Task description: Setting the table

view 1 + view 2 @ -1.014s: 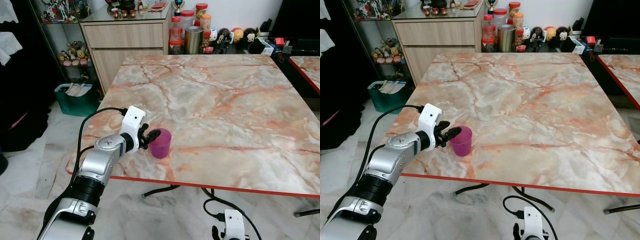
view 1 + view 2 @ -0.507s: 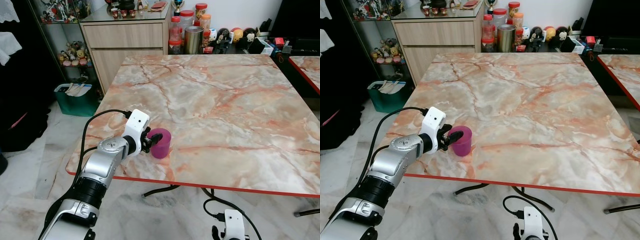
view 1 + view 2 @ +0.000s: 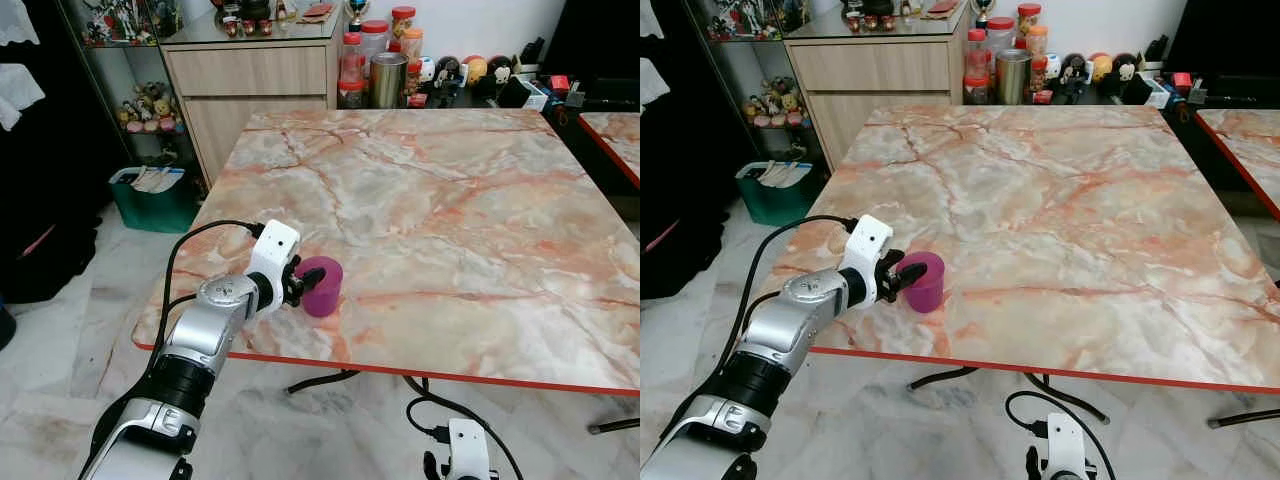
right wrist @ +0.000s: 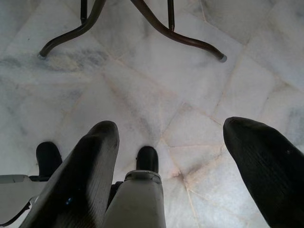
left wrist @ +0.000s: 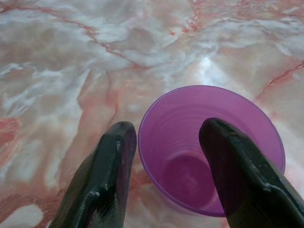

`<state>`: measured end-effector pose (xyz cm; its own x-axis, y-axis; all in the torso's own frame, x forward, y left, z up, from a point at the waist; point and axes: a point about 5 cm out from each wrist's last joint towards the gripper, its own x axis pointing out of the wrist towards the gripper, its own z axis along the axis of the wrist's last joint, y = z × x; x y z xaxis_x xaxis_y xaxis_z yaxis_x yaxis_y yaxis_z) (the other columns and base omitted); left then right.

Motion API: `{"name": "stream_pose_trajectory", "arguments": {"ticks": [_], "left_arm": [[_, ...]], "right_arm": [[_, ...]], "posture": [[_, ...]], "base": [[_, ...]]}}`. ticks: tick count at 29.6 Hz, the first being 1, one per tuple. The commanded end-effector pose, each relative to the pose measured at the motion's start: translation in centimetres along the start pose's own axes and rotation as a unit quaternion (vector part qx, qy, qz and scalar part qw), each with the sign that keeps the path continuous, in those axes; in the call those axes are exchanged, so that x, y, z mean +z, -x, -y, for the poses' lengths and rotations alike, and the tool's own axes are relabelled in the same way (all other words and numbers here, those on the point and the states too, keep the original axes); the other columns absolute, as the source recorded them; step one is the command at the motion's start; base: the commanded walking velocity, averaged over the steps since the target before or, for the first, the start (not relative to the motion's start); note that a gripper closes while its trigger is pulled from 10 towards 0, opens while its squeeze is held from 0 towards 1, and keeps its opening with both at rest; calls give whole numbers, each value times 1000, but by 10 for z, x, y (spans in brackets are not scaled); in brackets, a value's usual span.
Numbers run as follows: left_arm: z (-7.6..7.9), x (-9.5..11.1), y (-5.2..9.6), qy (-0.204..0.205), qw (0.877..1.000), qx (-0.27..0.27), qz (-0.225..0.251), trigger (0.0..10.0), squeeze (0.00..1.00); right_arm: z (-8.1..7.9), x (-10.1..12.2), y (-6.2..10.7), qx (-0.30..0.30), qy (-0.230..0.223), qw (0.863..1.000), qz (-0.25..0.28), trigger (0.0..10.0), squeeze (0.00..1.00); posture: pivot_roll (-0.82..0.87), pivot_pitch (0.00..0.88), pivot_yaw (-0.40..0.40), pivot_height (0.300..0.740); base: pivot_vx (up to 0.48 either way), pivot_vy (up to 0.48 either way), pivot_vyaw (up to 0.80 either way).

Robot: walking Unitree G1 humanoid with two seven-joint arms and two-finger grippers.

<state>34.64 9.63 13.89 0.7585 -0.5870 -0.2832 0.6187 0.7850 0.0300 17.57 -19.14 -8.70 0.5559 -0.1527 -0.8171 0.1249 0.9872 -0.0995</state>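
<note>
A large square marble table, veined in pink and grey with a red edge, carries almost nothing: one purple cup stands upright on it near the front edge, toward the front left corner. Beyond the table's far edge a wooden cabinet and a row of jars and a metal canister line the wall, and a green bin sits on the floor off the left edge.

The left arm reaches in over the front left corner, and the left gripper straddles the near wall of the cup. The wrist view shows one finger outside the rim and the other inside the mouth, the jaws apart with a gap between the outer finger and the cup wall, so the cup is not pinched and stands on the table by itself. Whether the inner finger touches the inside wall cannot be told. The cup is empty.

The right gripper hangs idle below the table, fingers spread wide, looking down at the tiled floor and the table's metal legs.

As to the setting of the table, it looks barely begun: a single cup is in place near one seat's edge, and no plates, cutlery or other cups are laid. The likely remaining work is to draw the left fingers clear of the rim without tipping the light cup, then fetch the rest
</note>
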Motion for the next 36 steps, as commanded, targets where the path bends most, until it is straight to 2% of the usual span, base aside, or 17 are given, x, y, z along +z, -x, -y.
{"name": "stream_pose_trajectory", "arguments": {"ticks": [1, 6, 7, 8, 9, 10, 13, 14, 32, 35, 36], "left_arm": [[-2, -5, 0, -7, 1000, 6, -19, 10000, 0], [-1, -5, -1, -7, 1000, 9, -21, 10000, 0], [-2, -5, -1, -6, 1000, 9, -20, 9020, 0], [-2, -5, -1, -6, 1000, 11, -20, 3490, 0], [-2, -5, -1, -6, 1000, 11, -20, 3490, 0], [-3, -5, -1, -6, 1000, 14, -20, 1569, 0], [-3, -5, -1, -6, 1000, 15, -21, 980, 0], [-3, -5, -1, -6, 1000, 15, -21, 0, 0], [-3, -5, -1, -10, 1000, 12, -21, 0, 0], [-6, -3, -1, 2, 1000, 27, -10, 0, 0], [-12, 1, 0, 23, 998, 49, 11, 0, 0]], "right_arm": [[-3, 5, -1, 4, -2, 1000, 5, 10000, 0], [-3, 5, -1, 4, -3, 1000, 5, 10000, 0], [-3, 5, -1, 3, -3, 1000, 5, 10000, 0], [-3, 5, -1, 3, -3, 1000, 5, 10000, 0], [-3, 5, -1, 3, -3, 1000, 5, 10000, 0], [-3, 4, -1, 2, -3, 1000, 5, 10000, 0], [-3, 4, -1, 2, -3, 1000, 4, 10000, 0], [-3, 4, -1, 2, -3, 1000, 4, 10000, 0], [-3, 4, -1, 1, -3, 1000, 4, 10000, 0], [-3, 4, -1, 1, -3, 1000, 4, 10000, 0], [-2, 4, -1, 1, -3, 1000, 4, 10000, 0]], "posture": [[11, 0, 53, 740], [9, 0, 55, 740], [11, 0, 54, 740], [10, 0, 55, 740], [10, 0, 55, 740], [10, 0, 55, 740], [11, 0, 55, 740], [11, 0, 55, 740], [11, 0, 56, 740], [7, 0, 55, 740], [7, 0, 53, 740]], "base": [[0, 0, 0], [0, 0, 0], [0, 0, 0], [0, 0, 0], [0, 0, 0], [0, 0, 0], [0, 0, 0], [0, 0, 0], [0, 0, 0], [0, 0, 0], [0, 0, 0]]}}
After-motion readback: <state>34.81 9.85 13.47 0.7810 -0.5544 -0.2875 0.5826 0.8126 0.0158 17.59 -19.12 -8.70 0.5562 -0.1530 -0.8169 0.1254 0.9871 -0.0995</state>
